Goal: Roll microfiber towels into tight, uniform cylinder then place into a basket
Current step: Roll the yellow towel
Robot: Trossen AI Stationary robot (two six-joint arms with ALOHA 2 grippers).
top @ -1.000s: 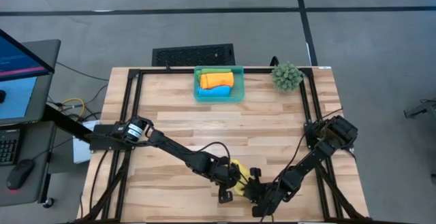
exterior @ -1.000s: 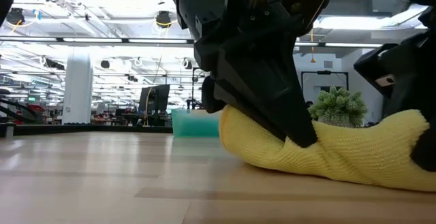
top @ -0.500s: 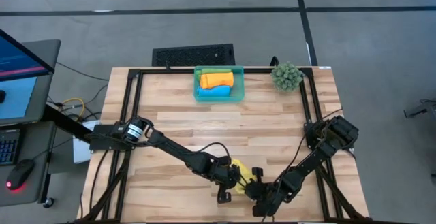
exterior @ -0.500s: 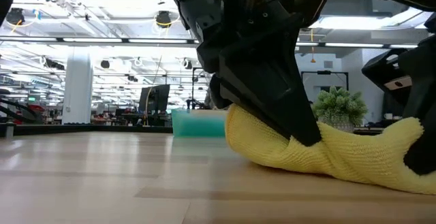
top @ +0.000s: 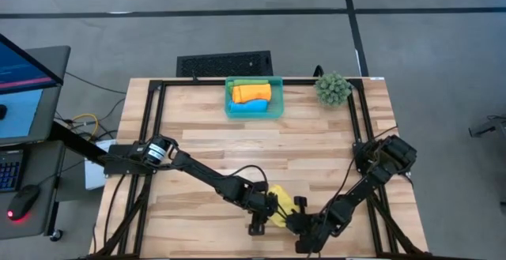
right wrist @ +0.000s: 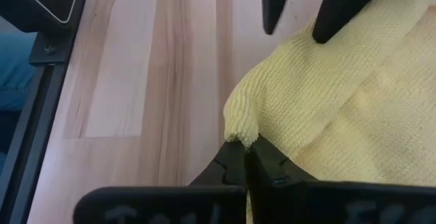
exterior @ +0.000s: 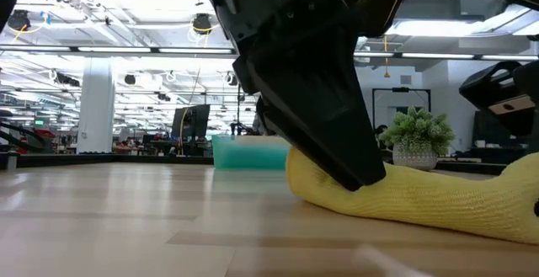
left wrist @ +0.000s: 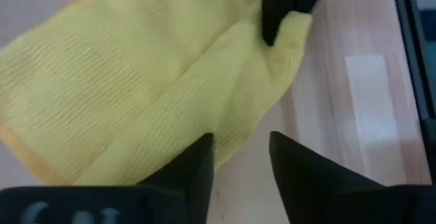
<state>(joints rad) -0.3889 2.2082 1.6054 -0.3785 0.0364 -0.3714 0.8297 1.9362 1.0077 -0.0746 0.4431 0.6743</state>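
Soft yellow microfiber towel (top: 281, 212) lies at table's near edge. Right gripper (right wrist: 246, 150) pinches its corner; left gripper (left wrist: 240, 157) spread above it. Keep corner taut, roll evenly toward teal basket (top: 253, 108).

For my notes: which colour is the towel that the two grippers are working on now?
Yellow; the towel shows best in the right wrist view.
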